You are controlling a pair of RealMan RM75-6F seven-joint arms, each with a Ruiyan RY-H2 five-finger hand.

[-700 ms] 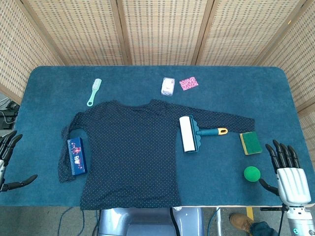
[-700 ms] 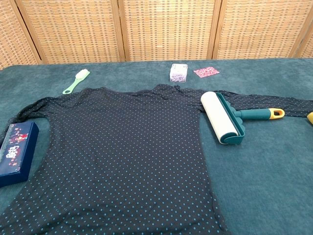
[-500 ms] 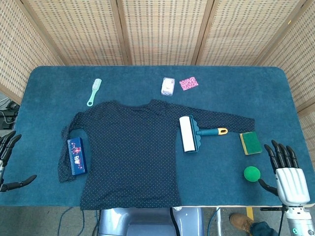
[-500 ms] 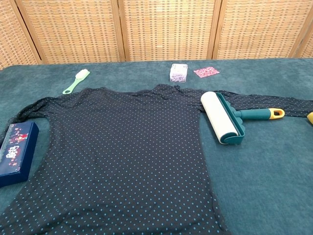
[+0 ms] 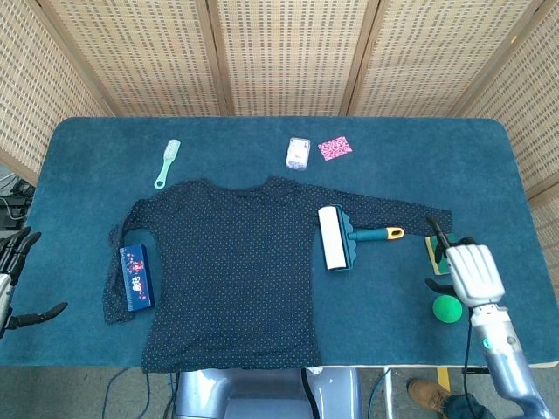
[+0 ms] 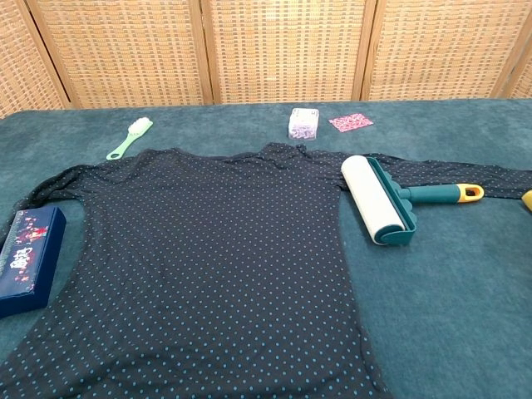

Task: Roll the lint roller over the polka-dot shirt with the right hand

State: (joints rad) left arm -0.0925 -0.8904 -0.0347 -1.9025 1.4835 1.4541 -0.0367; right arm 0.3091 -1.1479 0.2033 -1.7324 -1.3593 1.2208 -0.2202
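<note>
The dark polka-dot shirt (image 5: 236, 271) (image 6: 208, 249) lies spread flat in the middle of the blue table. The lint roller (image 5: 333, 237) (image 6: 378, 199) rests on the shirt's right side, white roll toward the body, with its teal handle and yellow tip (image 5: 385, 233) pointing right along the sleeve. My right hand (image 5: 467, 272) hovers to the right of the handle tip, apart from it, holding nothing, fingers partly curled, only one stretched forward. My left hand (image 5: 12, 284) hangs off the table's left edge, fingers apart and empty. Neither hand shows in the chest view.
A yellow-green sponge (image 5: 434, 248) lies partly under my right hand, with a green ball (image 5: 447, 308) just in front of it. A blue box (image 5: 135, 277) (image 6: 29, 258) sits on the left sleeve. A green brush (image 5: 166, 163), a small white box (image 5: 298, 154) and a pink card (image 5: 334, 147) lie at the back.
My right hand has moved from the table's front right corner forward and left, now over the sponge, closer to the roller handle. The roller and shirt have not moved.
</note>
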